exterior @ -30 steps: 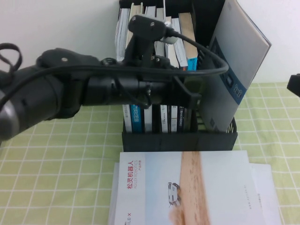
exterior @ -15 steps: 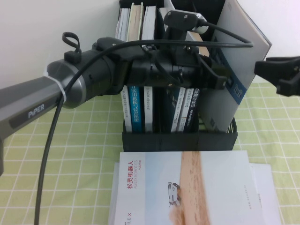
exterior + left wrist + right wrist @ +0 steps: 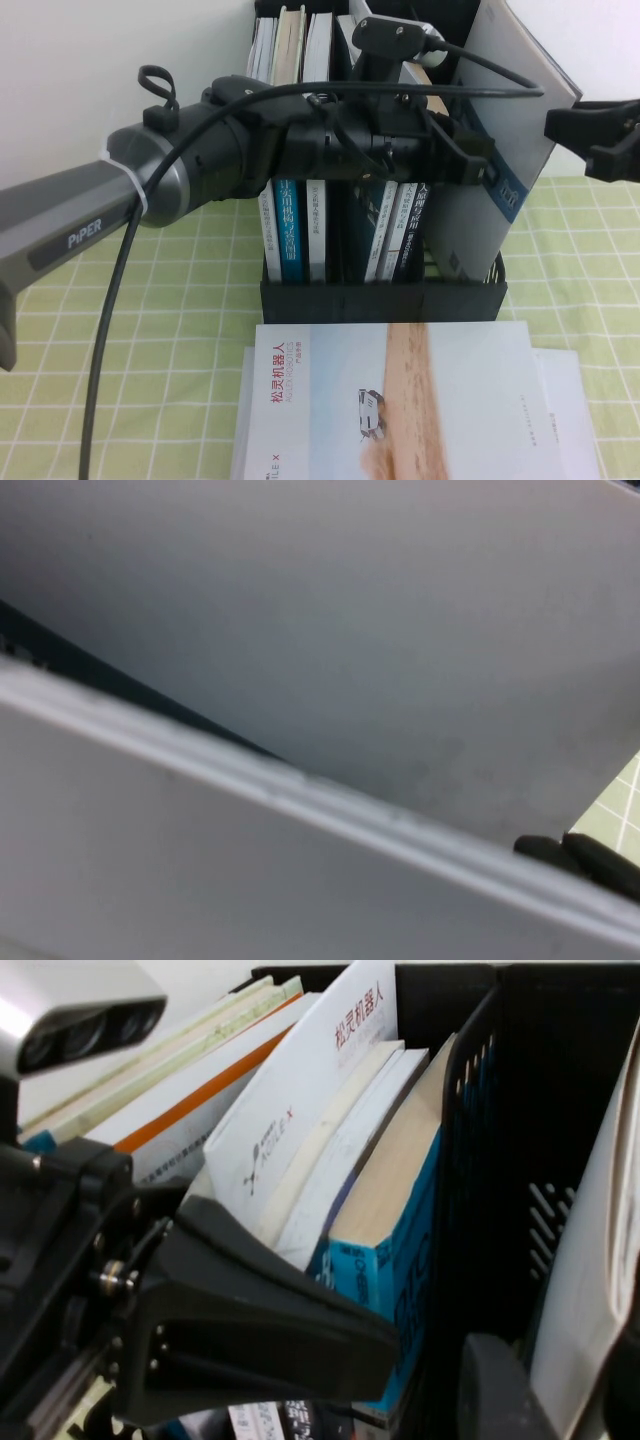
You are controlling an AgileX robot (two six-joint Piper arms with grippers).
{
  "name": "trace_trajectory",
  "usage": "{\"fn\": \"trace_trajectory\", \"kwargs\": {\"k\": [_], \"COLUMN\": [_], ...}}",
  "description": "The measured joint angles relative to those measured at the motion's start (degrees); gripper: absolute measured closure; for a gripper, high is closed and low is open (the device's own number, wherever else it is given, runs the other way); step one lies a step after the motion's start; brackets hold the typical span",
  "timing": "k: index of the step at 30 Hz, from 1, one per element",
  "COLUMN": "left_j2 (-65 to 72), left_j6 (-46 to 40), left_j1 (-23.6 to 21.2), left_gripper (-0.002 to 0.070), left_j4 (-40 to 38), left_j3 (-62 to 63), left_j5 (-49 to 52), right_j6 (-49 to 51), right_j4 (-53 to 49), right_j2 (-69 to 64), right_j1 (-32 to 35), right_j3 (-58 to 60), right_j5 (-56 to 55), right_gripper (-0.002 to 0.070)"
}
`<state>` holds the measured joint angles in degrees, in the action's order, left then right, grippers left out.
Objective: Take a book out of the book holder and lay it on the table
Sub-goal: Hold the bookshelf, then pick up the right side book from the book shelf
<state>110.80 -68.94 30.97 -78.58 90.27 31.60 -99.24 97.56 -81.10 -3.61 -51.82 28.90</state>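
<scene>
Green checked table bearing the black book holder and flat white-covered books just before it.

Upright at twelve o'clock, a row of thick books with white, blue and black spines, tightly packed. Among them a blue-covered paperback with yellowed page edges. At six o'clock, lying flat, a white booklet with a tan strip, a small robot picture and a red Chinese title, on top of more white sheets. Behind everything, from ten to two o'clock, a plain white wall.
</scene>
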Motion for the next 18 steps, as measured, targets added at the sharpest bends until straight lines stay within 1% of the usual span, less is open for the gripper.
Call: {"fn": "trace_trajectory", "kwargs": {"k": [9,18], "left_j2": [0.1,0.1], "left_j6": [-0.1,-0.1], "left_j1": [0.0,0.0], "left_gripper": [0.0678,0.0678], "left_j4": [0.0,0.0], "left_j3": [0.2,0.4], "left_j5": [-0.5,-0.5], "right_j6": [-1.4,-2.5], "right_j4": [0.1,0.1], "right_j2": [-0.7,-8.1], "right_j1": [0.0,0.0], "right_j3": [-0.1,-0.5], "right_j5": [-2.6,-0.3], "right_gripper": [0.0433,0.0433]}}
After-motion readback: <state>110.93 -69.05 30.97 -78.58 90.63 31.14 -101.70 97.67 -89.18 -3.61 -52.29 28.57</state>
